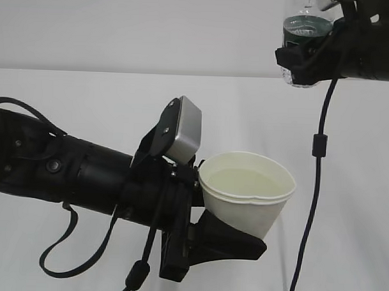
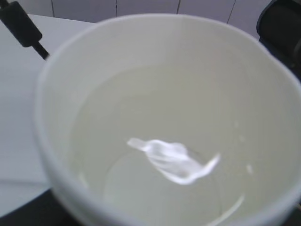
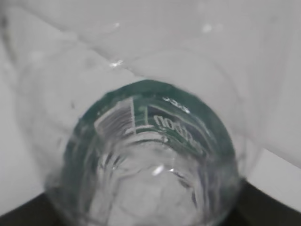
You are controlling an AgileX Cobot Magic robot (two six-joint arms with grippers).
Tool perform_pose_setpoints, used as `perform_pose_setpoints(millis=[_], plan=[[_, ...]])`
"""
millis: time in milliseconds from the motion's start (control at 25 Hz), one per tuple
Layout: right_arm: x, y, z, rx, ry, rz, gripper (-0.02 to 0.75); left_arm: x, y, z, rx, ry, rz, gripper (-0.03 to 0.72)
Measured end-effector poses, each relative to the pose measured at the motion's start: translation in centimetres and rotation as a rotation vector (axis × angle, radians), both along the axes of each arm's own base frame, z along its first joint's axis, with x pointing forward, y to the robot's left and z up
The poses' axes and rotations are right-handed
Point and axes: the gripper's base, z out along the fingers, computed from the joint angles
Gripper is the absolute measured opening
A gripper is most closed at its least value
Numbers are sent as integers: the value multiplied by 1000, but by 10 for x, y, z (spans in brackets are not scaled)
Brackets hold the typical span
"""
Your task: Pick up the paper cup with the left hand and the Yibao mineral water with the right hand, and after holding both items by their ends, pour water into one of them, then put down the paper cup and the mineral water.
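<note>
Exterior: left claw (image 1: 208, 216) grasping paper cup (image 1: 247, 198) low on its wall, water inside, right claw (image 1: 312, 57) clenched around Yibao mineral water (image 1: 305, 29), raised off the bench (image 1: 87, 103), left wrist: cup's wet interior just ahead, right wrist: bottle's green label band just ahead.

Bright, even light — wrist views blurred.

Yibao mineral water (image 3: 150, 160) fills the lower frame, seen close along its length. Clear ribbed plastic, blurred. Dark green label band arcs from 9 o'clock over 12 to 3, with white lettering and a barcode-like patch at 10. Pale surface behind. Dark strips at 7 and 5 o'clock corners.
</note>
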Motion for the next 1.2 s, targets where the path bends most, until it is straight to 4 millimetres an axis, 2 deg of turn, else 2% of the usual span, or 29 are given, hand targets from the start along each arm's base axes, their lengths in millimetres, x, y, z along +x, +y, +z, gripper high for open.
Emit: perform_pose_setpoints(millis=[560,1200], plan=[[4,-18,4,71,-47,-22,415,0,0,0,3,-1,3,431],[-21,-43,-43,155,-87,-165,415,1,0,-1,16,-5,15,431]])
